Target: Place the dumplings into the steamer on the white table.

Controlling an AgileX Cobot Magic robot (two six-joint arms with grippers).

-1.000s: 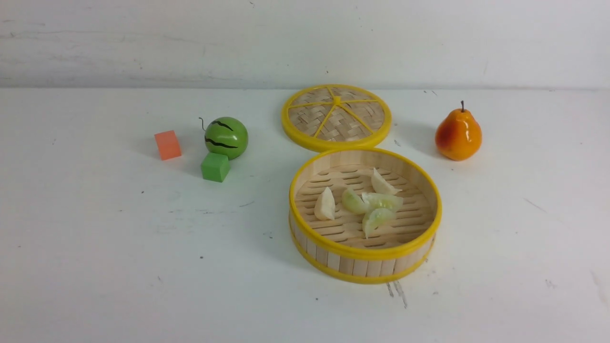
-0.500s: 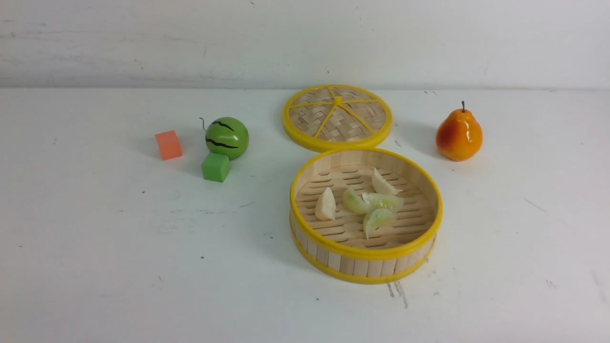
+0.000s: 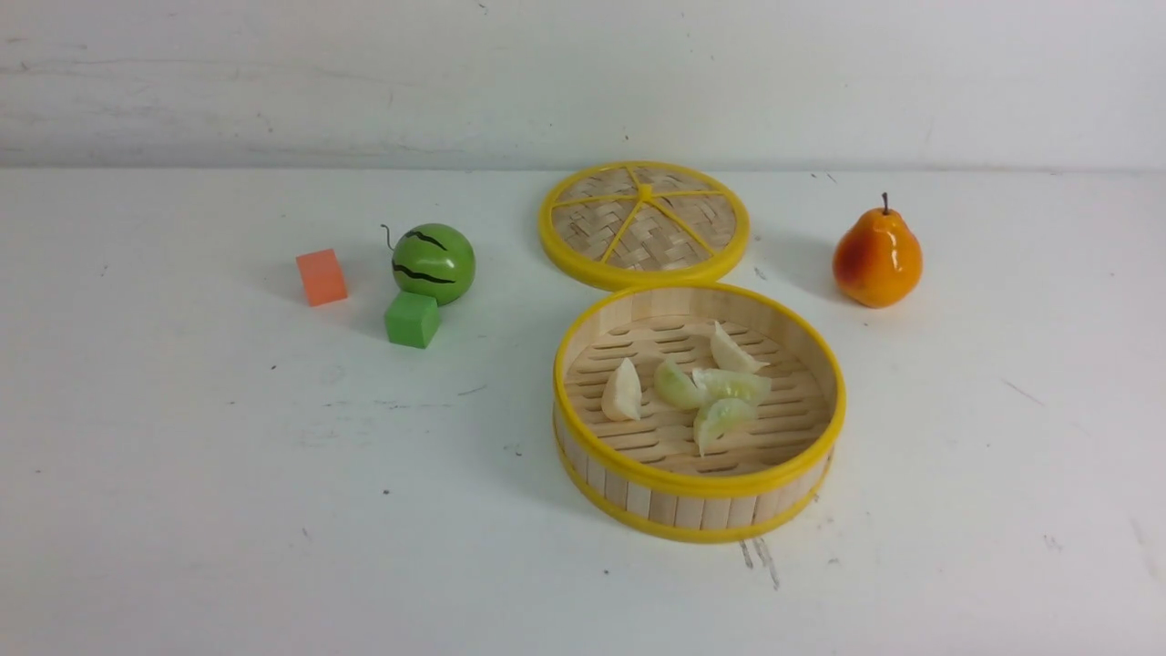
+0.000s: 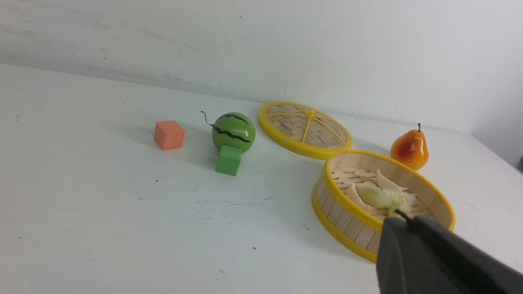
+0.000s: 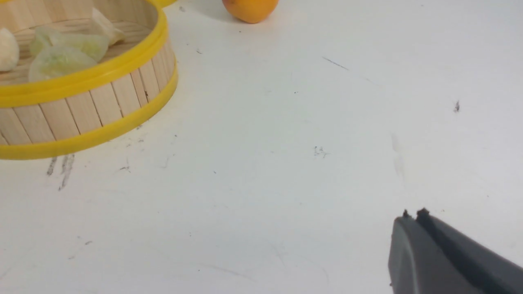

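Ahead and to the left of the closed, empty right gripper (image 5: 413, 216) sits the bamboo steamer (image 5: 108, 94), all five dumplings (image 3: 731, 384) inside; no transfer appears outstanding.

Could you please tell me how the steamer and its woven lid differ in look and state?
The steamer is a deep-walled basket with a slatted floor, while the lid is flatter, woven and crossed by yellow spokes. The steamer holds five dumplings; the lid lies behind it with nothing on top. Both are round, with yellow rims.
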